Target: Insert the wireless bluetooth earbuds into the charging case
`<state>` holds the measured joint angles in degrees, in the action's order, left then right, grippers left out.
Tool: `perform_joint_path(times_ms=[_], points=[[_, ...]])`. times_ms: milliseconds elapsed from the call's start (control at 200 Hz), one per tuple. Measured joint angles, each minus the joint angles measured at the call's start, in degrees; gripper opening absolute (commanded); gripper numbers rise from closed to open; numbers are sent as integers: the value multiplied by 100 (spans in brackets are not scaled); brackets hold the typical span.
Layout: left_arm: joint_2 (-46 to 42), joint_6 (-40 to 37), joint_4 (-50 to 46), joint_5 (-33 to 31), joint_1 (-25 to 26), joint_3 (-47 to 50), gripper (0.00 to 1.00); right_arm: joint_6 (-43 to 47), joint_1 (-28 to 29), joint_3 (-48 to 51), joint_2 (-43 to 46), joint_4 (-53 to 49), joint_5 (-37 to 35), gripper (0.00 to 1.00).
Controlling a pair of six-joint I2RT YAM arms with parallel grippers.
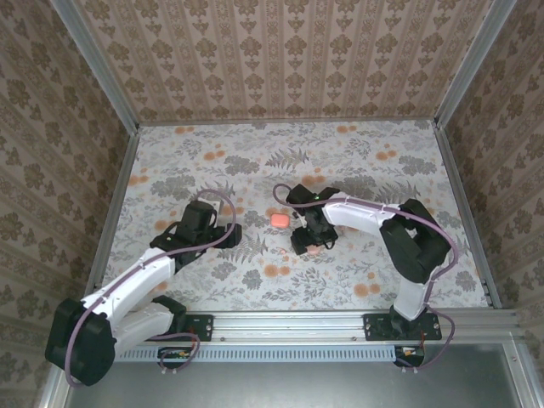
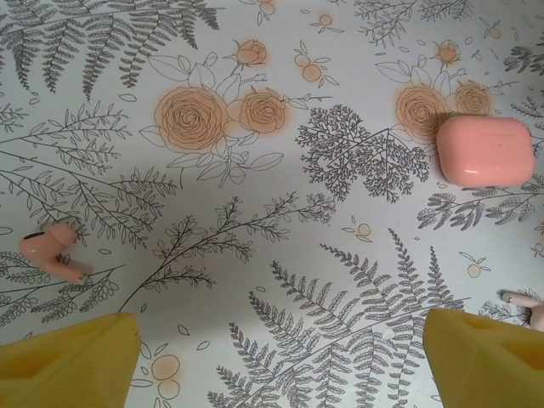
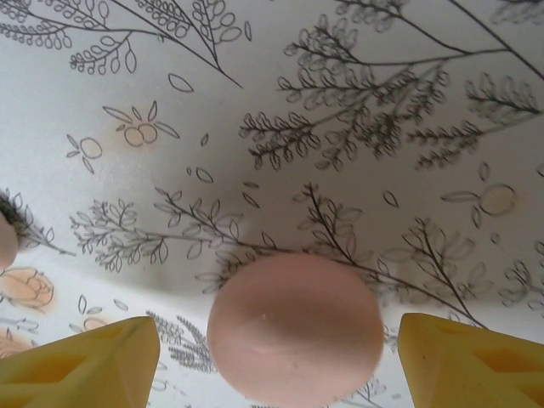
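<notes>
The charging case (image 2: pixel 484 150), a coral-pink rounded box with its lid shut, lies on the floral mat; from above the case (image 1: pixel 278 220) sits between the two arms. One pink earbud (image 2: pixel 55 252) lies on the mat at the left, and a second earbud (image 2: pixel 520 301) pokes in at the right edge. My left gripper (image 2: pixel 276 333) hovers open over bare mat, short of the case, left gripper (image 1: pixel 217 231). My right gripper (image 3: pixel 279 327) is down at the mat, right gripper (image 1: pixel 310 240). Its yellow fingers straddle a round pale-pink disc (image 3: pixel 293 327) with a gap on each side.
The round disc (image 1: pixel 314 252) lies just right of the case and nearer the arms. Patterned walls and metal rails (image 1: pixel 119 204) enclose the mat. Flat orange blotches are printed on the mat (image 1: pixel 374 170). A small pink shape (image 3: pixel 4 242) is cut off at the right wrist view's left edge.
</notes>
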<state>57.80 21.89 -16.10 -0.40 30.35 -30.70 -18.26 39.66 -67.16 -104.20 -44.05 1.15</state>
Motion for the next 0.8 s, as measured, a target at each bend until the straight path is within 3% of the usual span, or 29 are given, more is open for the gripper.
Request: perform_joint_path(times_ms=[350, 530, 635, 800], points=[[245, 2, -39, -44, 0, 0, 88, 4, 0, -31, -177, -160, 59, 51], [332, -9, 24, 70, 11, 0, 83, -39, 0, 39, -76, -74, 22, 47], [286, -105, 306, 225, 37, 83, 81, -192, 0, 363, 345, 208, -57, 47], [-107, -439, 1381, 634, 153, 595, 74, -688, 0, 1287, 1735, 1320, -111, 46]])
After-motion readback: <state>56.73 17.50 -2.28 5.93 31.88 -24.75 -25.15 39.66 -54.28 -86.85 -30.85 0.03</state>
